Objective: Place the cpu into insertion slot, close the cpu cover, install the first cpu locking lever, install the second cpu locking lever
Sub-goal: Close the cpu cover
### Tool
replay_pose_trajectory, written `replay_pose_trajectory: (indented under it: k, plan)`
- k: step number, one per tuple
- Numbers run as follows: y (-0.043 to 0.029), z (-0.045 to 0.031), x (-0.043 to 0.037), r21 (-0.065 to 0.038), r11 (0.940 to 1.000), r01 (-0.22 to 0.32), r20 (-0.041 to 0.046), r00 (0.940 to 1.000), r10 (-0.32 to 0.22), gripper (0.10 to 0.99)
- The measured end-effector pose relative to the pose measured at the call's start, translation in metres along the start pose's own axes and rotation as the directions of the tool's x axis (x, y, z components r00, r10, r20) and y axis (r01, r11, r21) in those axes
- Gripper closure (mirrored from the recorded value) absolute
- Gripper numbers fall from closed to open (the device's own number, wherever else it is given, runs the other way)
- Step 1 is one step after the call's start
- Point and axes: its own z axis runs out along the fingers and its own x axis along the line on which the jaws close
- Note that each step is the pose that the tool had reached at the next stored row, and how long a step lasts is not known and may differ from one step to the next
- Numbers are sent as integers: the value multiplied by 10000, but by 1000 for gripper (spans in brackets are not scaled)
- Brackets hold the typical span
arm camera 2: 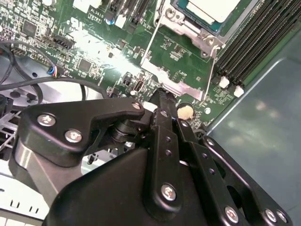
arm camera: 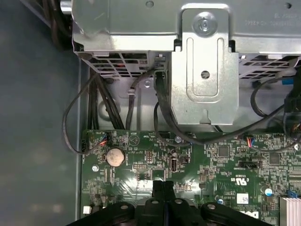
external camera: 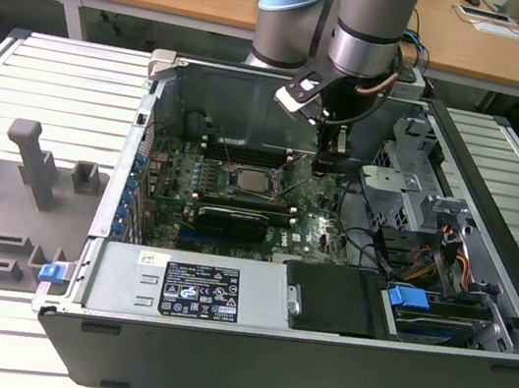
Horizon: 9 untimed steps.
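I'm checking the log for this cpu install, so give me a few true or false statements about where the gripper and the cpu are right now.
1. The cpu lies in the insertion slot. True.
2. The gripper is gripping the cpu. False: its fingers are shut against each other with nothing between them, away from the slot.
3. A coin battery sits on the motherboard close to the fingertips. True.
4. The gripper hangs straight over the insertion slot. False: it is off to the exterior view's right of the slot.
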Motion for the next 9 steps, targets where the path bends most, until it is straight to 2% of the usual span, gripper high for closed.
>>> replay_pose_trajectory:
  k: [3,9]
  plan:
    - [-59,0,0,1,10000,-2,-1,10000,2,980]
    - [-97,-1,1,0,10000,-1,-1,10000,1,980]
